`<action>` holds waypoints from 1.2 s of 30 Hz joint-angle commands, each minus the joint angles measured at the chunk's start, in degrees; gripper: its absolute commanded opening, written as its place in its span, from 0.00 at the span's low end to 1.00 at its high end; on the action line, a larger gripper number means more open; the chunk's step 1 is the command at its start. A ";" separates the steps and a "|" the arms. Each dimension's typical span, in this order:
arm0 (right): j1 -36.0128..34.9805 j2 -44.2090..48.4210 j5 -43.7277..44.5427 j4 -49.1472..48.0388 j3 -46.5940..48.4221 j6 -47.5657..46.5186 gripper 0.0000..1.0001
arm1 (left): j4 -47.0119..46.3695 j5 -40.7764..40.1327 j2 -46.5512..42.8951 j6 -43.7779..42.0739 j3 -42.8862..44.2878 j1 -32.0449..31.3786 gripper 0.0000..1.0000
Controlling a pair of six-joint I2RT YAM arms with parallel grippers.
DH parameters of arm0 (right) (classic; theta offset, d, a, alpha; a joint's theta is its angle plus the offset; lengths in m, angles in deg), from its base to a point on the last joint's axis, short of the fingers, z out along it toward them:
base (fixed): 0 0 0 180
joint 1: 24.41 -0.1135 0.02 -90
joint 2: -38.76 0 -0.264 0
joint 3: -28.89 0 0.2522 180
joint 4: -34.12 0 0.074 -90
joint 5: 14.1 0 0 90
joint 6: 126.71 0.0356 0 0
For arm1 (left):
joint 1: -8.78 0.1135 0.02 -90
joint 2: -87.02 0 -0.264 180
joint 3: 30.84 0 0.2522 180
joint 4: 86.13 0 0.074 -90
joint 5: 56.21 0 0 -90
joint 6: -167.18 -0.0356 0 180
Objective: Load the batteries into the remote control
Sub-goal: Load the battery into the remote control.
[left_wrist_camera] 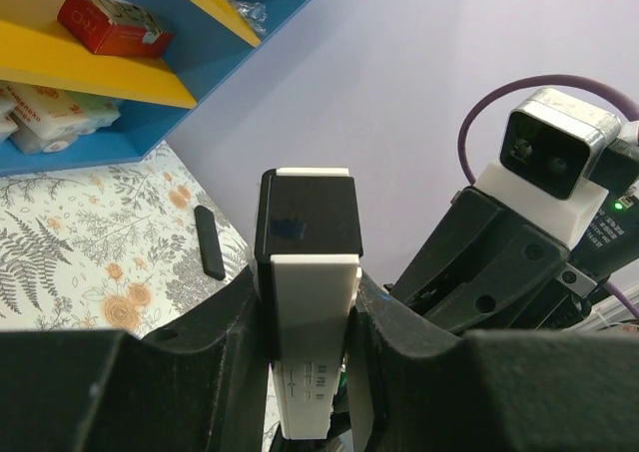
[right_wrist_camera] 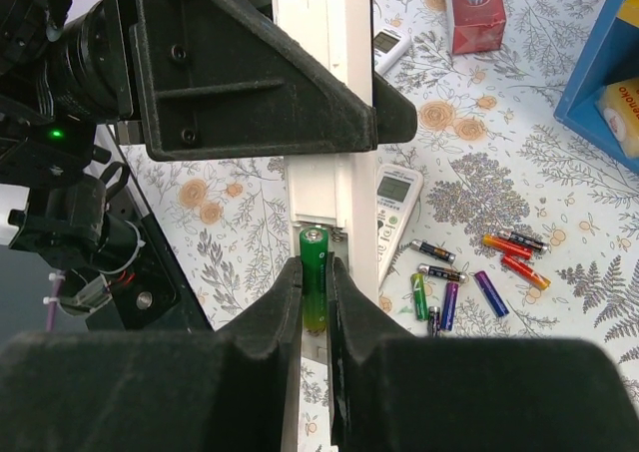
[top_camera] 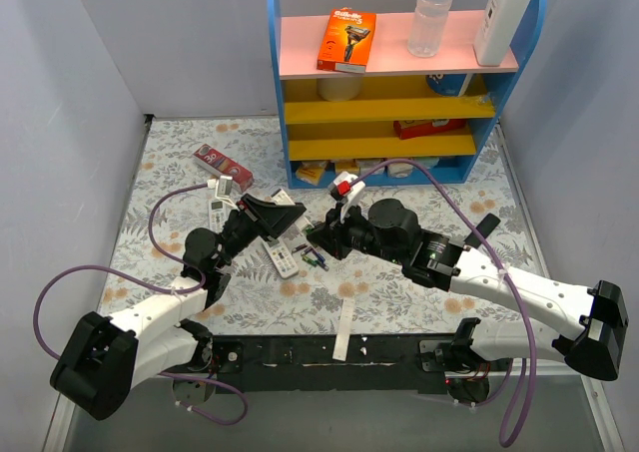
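Your left gripper (left_wrist_camera: 310, 302) clamps the white remote (right_wrist_camera: 319, 188), whose open compartment shows no cell inside. Your right gripper (right_wrist_camera: 317, 302) is nearly shut beside 1 green battery (right_wrist_camera: 315, 257) at the compartment mouth, not yet seated. The loose batteries (right_wrist_camera: 439, 272) lie on the table, so loading has barely begun.

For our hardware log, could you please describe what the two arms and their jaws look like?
Both the left arm and right arm have white links with bulky black joint housings. A purple cable loops along each. The jaws are broad matte-black wedges. The right wrist camera is silver and white, with a green light.
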 commanded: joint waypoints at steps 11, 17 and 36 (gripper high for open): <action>-0.08 -1.91 1.28 4.47 2.43 -1.75 0.29 | -4.52 3.86 0.01 1.06 2.42 -0.30 0.00; -0.08 -1.56 1.55 5.79 3.30 -2.28 0.33 | -4.61 4.48 0.63 1.24 2.50 -0.30 0.00; -0.08 -3.67 -10.05 23.53 22.37 -15.10 0.73 | 1.79 6.33 0.37 2.20 5.23 -0.30 0.00</action>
